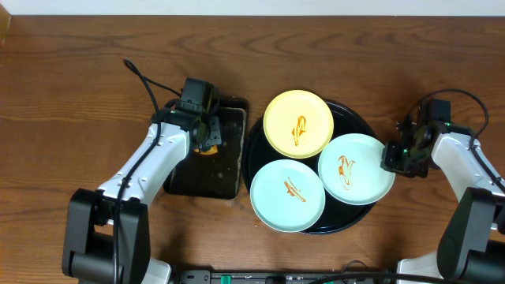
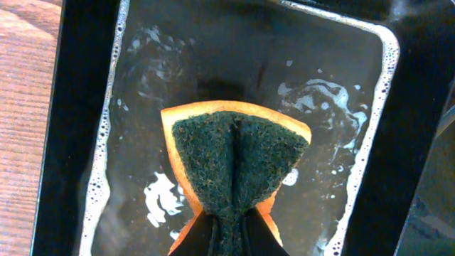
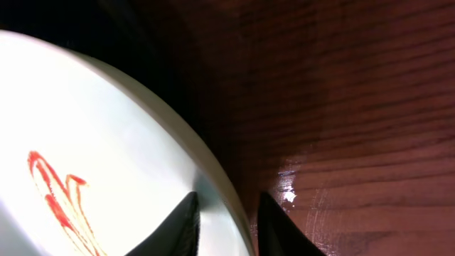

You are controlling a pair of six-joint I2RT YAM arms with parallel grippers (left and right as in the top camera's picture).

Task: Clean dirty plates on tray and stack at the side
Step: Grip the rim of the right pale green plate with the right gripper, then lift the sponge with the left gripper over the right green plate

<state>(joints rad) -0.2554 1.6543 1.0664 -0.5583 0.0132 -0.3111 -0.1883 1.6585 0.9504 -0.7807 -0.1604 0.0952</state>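
Observation:
Three dirty plates lie on the round black tray [image 1: 349, 118]: a pale yellow plate [image 1: 298, 124] at the back, a mint-blue plate [image 1: 288, 195] at the front and a second mint-blue plate [image 1: 357, 169] at the right. Each has an orange sauce squiggle. My right gripper [image 1: 392, 155] sits at the right plate's outer edge. In the right wrist view the right gripper [image 3: 229, 195] straddles that plate's rim [image 3: 213, 171], one finger on the plate and one outside, still partly open. My left gripper [image 1: 207, 136] [image 2: 231, 220] is shut on a green-topped orange sponge [image 2: 234, 153].
A rectangular black pan [image 1: 225, 177] with soapy water [image 2: 320, 99] lies left of the tray, under the left gripper. Bare wooden table [image 1: 79, 102] surrounds both. The right plate and the front plate overhang the tray's rim.

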